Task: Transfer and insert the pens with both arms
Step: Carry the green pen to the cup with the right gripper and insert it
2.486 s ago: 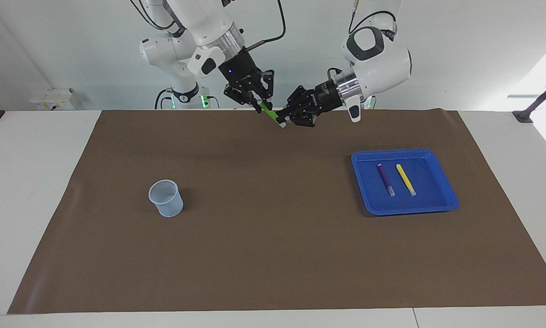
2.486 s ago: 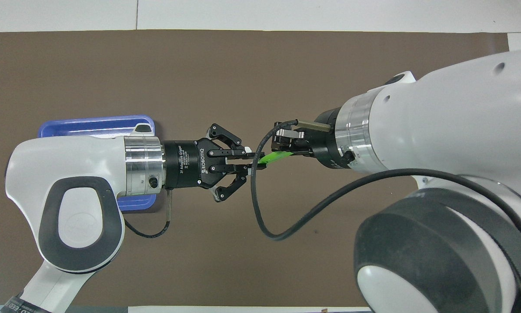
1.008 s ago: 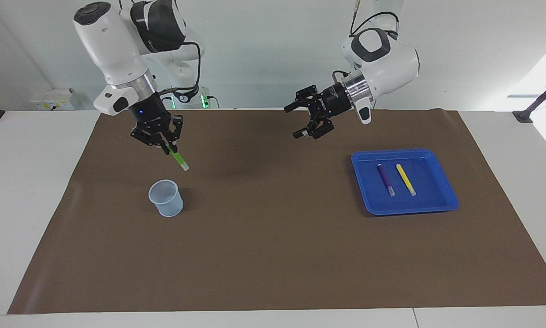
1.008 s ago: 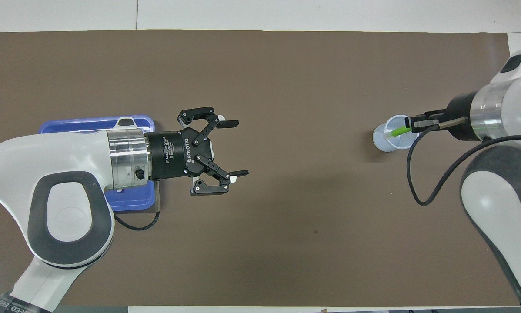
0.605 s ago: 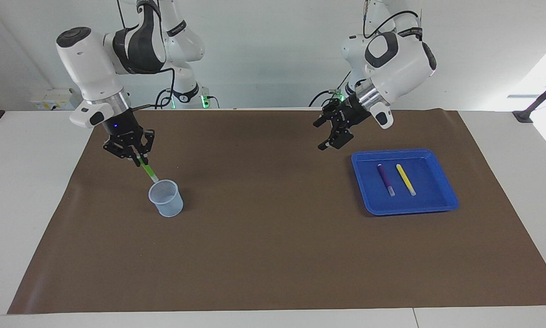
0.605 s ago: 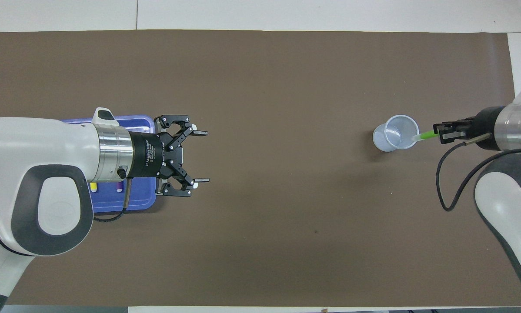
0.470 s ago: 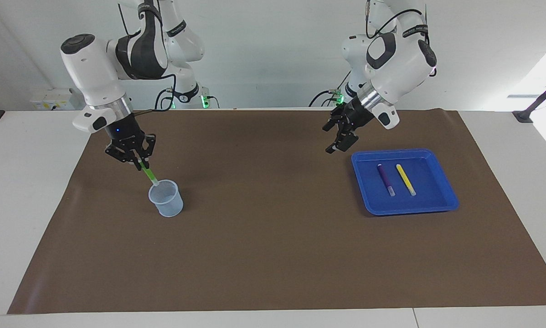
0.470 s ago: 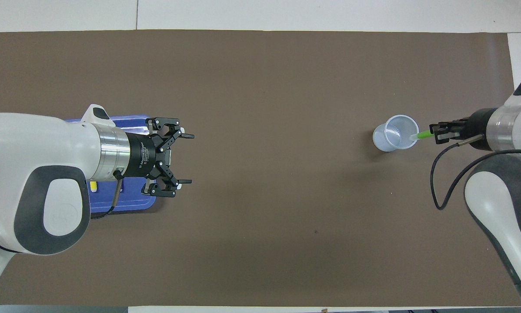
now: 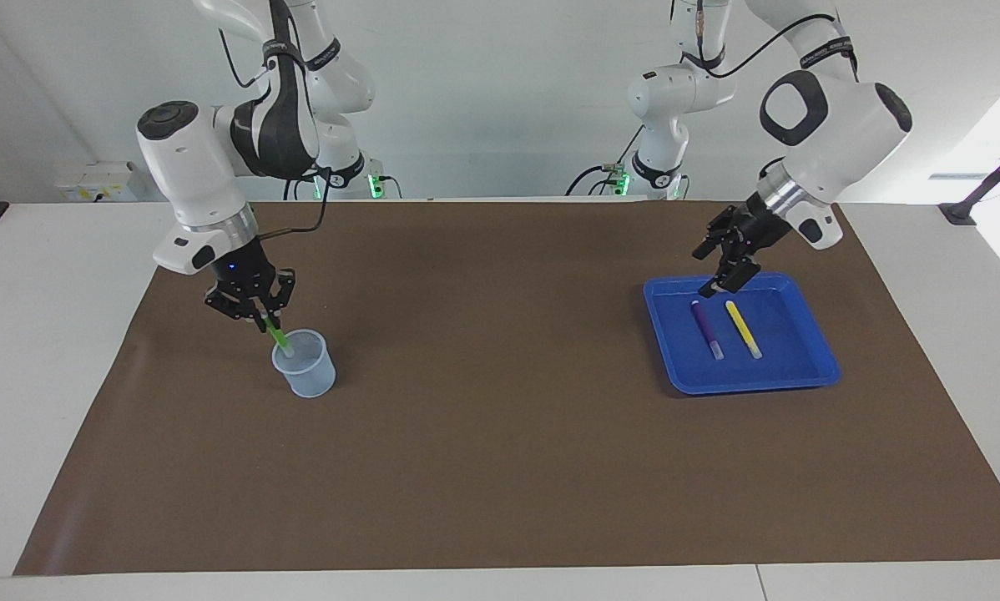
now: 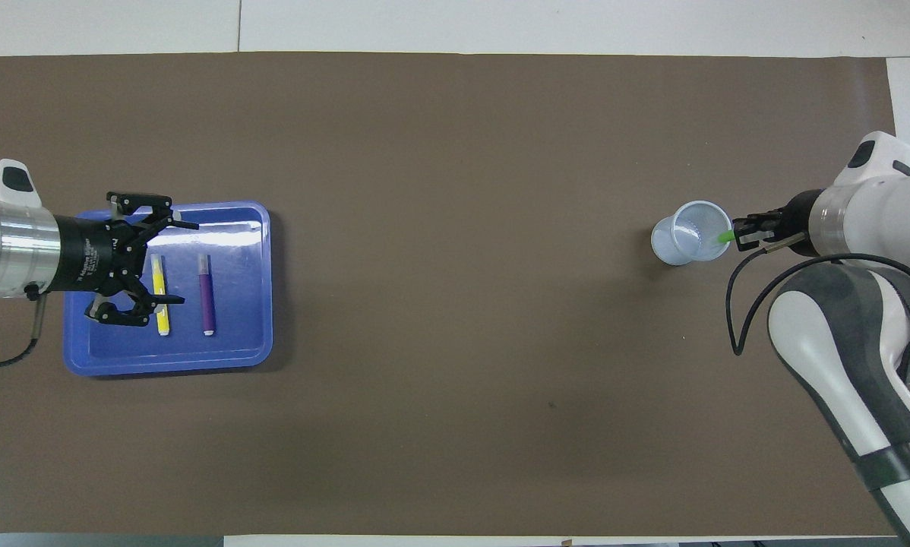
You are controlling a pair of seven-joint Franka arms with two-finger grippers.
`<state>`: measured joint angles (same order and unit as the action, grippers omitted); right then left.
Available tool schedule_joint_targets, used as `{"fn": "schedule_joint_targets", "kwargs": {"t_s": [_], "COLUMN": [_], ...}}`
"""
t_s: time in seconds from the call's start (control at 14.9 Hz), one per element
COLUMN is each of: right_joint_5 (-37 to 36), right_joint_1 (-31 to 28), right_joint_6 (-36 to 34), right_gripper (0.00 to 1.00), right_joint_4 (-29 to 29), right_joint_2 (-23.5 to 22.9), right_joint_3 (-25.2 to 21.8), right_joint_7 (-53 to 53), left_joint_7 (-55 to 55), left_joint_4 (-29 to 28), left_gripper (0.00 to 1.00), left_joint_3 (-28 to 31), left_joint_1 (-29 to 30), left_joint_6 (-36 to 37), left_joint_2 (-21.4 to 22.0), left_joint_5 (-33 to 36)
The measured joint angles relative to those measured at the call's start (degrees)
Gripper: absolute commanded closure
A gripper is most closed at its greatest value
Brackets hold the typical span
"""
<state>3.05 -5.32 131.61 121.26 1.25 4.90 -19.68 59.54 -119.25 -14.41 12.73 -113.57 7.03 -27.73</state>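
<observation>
My right gripper [image 9: 260, 318] is shut on the green pen [image 9: 280, 337] and holds it tilted, its lower end inside the rim of the translucent cup [image 9: 305, 365]. In the overhead view the right gripper [image 10: 745, 234], green pen [image 10: 723, 238] and cup [image 10: 689, 232] show the same. My left gripper [image 9: 717, 284] is open and empty, up in the air over the blue tray [image 9: 750, 386]. The purple pen [image 9: 706, 328] and yellow pen [image 9: 743, 329] lie side by side in the tray. From overhead the left gripper [image 10: 188, 263] hangs over the yellow pen [image 10: 162, 298], beside the purple pen [image 10: 206, 295].
A brown mat [image 9: 500, 434] covers the table. The tray [image 10: 166, 368] is toward the left arm's end, the cup toward the right arm's end. My two arms' white bases [image 9: 337, 163] [image 9: 659, 159] with green lights stand at the robots' edge of the table.
The left gripper let go of the green pen and swung over the tray, open. The right gripper carried the pen to the cup and lowered its end into it.
</observation>
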Motion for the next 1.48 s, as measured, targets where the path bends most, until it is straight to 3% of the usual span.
{"fn": "schedule_joint_targets", "kwargs": {"t_s": [0.34,0.74,1.07,1.21,1.28,1.34,1.48], "right_joint_5": [-0.36,-0.39,-0.39,-0.39,-0.39,-0.39,-0.39], "right_joint_1": [0.51,1.23,1.22,1.22,1.22,1.22,1.21], "right_joint_6": [1.75,3.75,3.75,3.75,3.74,3.74,3.75], "right_gripper": [1.00,1.00,1.00,1.00,0.78,0.47,0.18], "right_joint_4": [0.74,0.87,1.33,1.62,1.69,1.72,1.73], "right_joint_2": [-2.09,-4.22,-4.23,-4.23,-4.23,-4.23,-4.23], "right_joint_3": [0.02,0.02,0.00,-0.01,-0.02,-0.02,-0.03], "right_joint_7": [-0.01,-0.01,-0.01,-0.01,-0.01,-0.01,-0.01], "left_joint_7": [-22.65,-42.62,-52.42,-53.57,-53.76,-53.83,-53.94], "left_joint_4": [-0.51,-0.71,-1.50,-2.22,-2.75,-3.27,-4.09], "left_gripper": [0.00,0.00,0.01,0.09,0.15,0.21,0.23], "left_joint_3": [-0.01,-0.10,-0.20,-0.28,-0.35,-0.45,-0.53], "left_joint_1": [4.20,5.05,5.04,5.03,4.99,4.96,4.95], "left_joint_6": [-0.47,-7.30,-13.63,-15.54,-16.16,-16.67,-17.36], "left_joint_2": [-1.25,-8.86,-14.65,-16.64,-17.21,-17.58,-17.84], "left_joint_5": [6.65,19.62,27.53,29.11,30.18,31.13,31.55]}}
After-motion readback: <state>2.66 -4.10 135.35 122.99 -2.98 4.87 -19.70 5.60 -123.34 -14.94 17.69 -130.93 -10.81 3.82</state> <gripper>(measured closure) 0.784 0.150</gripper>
